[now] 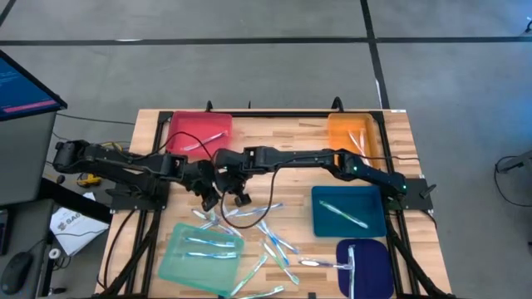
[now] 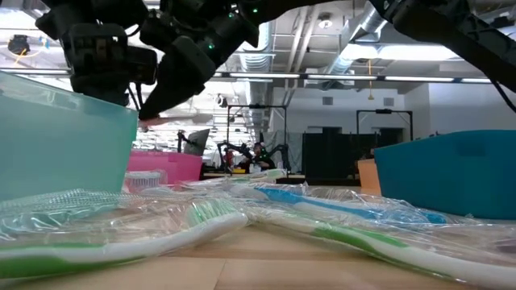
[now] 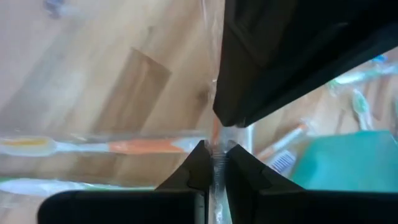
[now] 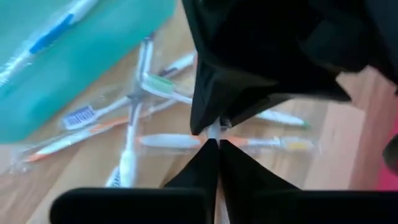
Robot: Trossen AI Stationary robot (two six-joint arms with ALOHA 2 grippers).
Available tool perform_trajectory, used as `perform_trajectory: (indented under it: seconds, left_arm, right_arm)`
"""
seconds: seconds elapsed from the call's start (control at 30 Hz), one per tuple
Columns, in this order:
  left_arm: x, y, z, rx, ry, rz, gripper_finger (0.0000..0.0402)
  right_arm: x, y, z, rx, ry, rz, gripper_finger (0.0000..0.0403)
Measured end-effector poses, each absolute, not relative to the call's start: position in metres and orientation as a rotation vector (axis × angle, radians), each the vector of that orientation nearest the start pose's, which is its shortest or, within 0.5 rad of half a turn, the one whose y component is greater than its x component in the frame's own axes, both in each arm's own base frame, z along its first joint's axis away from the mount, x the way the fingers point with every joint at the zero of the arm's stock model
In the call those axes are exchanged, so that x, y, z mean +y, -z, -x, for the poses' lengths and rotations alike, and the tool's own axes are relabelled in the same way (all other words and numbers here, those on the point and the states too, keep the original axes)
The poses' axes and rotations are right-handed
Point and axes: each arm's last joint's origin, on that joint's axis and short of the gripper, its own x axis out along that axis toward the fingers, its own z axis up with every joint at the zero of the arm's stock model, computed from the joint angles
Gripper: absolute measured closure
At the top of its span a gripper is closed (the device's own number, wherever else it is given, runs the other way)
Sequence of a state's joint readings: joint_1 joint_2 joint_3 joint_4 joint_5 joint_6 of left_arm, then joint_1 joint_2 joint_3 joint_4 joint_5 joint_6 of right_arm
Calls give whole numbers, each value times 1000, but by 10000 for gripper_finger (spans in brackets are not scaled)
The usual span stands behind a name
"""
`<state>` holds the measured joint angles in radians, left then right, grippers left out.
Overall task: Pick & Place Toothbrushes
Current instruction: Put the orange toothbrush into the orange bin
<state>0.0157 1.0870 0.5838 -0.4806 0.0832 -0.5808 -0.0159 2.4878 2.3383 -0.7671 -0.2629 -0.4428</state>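
Both grippers meet above the table centre. Left gripper (image 1: 209,199) is clamped on a wrapped toothbrush (image 3: 219,163); right gripper (image 1: 241,198) is closed on its wrap close beside. Loose toothbrushes (image 1: 274,245) lie nearer, between the trays.

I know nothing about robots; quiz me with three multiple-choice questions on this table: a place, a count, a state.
1. Seen from above, the orange plastic tray sits: A top right; B centre; C bottom left.
2. Coloured trays: A three; B five; C seven.
3. Fingers of the left gripper: A wide open; B shut on a clear-wrapped toothbrush; C gripping a cable.
Answers: A, it fills that corner. B, red tray, orange, teal tray, dark blue tray, mint tray. B, the wrap is pinched; the right gripper pinches it too.
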Motion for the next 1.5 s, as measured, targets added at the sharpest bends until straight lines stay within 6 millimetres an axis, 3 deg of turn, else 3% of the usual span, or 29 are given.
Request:
perform_trajectory:
  seconds: [0.3,0.73,0.87,1.17,1.5]
  left_arm:
    - [1,-191,-194,974,-246,571,384]
    - [0,-190,-193,993,-229,578,384]
    - [0,-190,-193,994,-229,578,384]
    - [-2,-190,-194,996,-198,581,384]
    - [-2,-191,-195,984,-193,581,384]
  right_arm:
    - [-10,-204,-533,928,-402,252,334]
    - [-6,-201,-531,954,-435,232,192]
    - [-6,-201,-531,951,-424,220,169]
    - [-11,-202,-532,945,-407,221,209]
    - [-11,-201,-532,956,-391,248,328]
